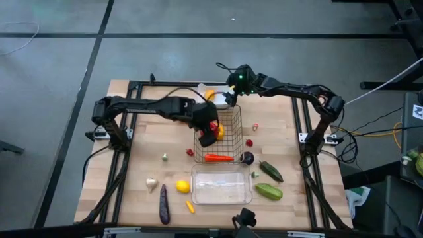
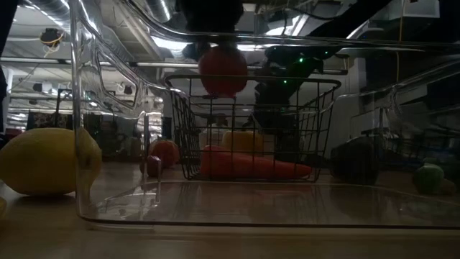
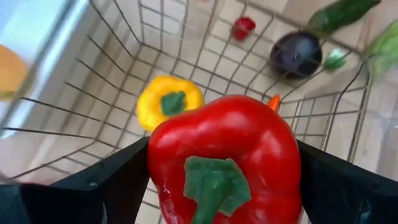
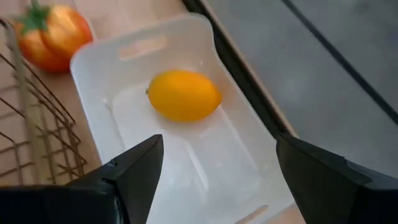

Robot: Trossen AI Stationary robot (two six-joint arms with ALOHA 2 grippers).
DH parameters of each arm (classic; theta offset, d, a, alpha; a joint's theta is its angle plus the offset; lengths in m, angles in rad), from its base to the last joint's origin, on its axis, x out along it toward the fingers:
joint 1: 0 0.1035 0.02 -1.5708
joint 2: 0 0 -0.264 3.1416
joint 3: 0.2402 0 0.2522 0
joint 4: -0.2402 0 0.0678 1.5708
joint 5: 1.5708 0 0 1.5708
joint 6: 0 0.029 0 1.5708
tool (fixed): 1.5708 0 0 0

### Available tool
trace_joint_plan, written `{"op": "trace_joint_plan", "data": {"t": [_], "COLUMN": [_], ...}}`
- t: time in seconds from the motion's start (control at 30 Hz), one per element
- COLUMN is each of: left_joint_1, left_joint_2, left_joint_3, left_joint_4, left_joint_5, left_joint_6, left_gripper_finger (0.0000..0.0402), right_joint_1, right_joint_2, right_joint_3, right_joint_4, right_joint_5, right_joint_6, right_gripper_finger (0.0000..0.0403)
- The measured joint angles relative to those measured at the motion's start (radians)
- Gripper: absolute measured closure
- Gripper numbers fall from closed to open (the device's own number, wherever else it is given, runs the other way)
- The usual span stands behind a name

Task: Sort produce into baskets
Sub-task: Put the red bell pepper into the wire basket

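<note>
My left gripper [image 1: 210, 130] is shut on a red pepper [image 3: 224, 155] above the metal wire basket [image 1: 228, 118]; in the low view the pepper [image 2: 223, 70] hangs above the basket's rim. A yellow pepper [image 3: 169, 102] and a carrot [image 1: 218, 158] lie in the basket. My right gripper [image 4: 217, 180] is open and empty over the white tray [image 4: 205, 155], which holds a yellow-orange round fruit [image 4: 185, 94]. An orange pepper [image 4: 53, 34] lies on the table beside the tray. The clear plastic tray [image 1: 221, 187] stands near the front edge. My left gripper pinches the red pepper's two opposite sides [image 3: 158, 168] between its two fingers [image 3: 112, 180]. The fingers come from above, slanting down. The pepper is lifted clear over the basket, its green stem [image 3: 214, 183] turned toward the wrist camera.
On the table around the baskets lie a lemon [image 1: 183, 186], garlic [image 1: 151, 183], a long purple eggplant [image 1: 164, 203], a round eggplant [image 1: 247, 158], two cucumbers [image 1: 269, 182] and small radishes [image 1: 250, 141]. Black frame rails run along both table sides.
</note>
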Motion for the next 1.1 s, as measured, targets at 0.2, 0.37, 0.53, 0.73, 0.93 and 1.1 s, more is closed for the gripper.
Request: {"op": "trace_joint_plan", "data": {"t": [0.2,0.37,0.53,0.73,0.93,1.1], "left_joint_1": [-0.028,-0.037,-0.037,-0.041,-0.044,-0.043], "left_joint_2": [0.078,0.134,0.176,0.222,0.269,0.286], "left_joint_3": [0.000,0.000,0.000,0.000,0.000,0.000], "left_joint_4": [0.004,0.008,0.035,0.060,0.058,0.054], "left_joint_5": [-0.001,-0.001,-0.001,-0.001,-0.001,-0.001], "left_joint_6": [0.000,0.001,0.004,0.028,0.030,0.029], "left_gripper_finger": [0.0062,0.0062,0.0062,0.0062,0.0060,0.0041], "right_joint_1": [0.000,0.000,0.000,0.000,0.000,0.000], "right_joint_2": [-0.100,-0.199,-0.300,-0.398,-0.482,-0.523], "right_joint_3": [0.000,0.000,0.000,0.000,0.000,0.000], "right_joint_4": [0.001,-0.035,-0.098,-0.166,-0.237,-0.279], "right_joint_5": [0.000,0.000,0.001,0.002,0.001,0.000], "right_joint_6": [0.000,0.000,0.000,0.000,0.000,0.000], "right_gripper_finger": [0.0093,0.0093,0.0093,0.0093,0.0093,0.0093]}}
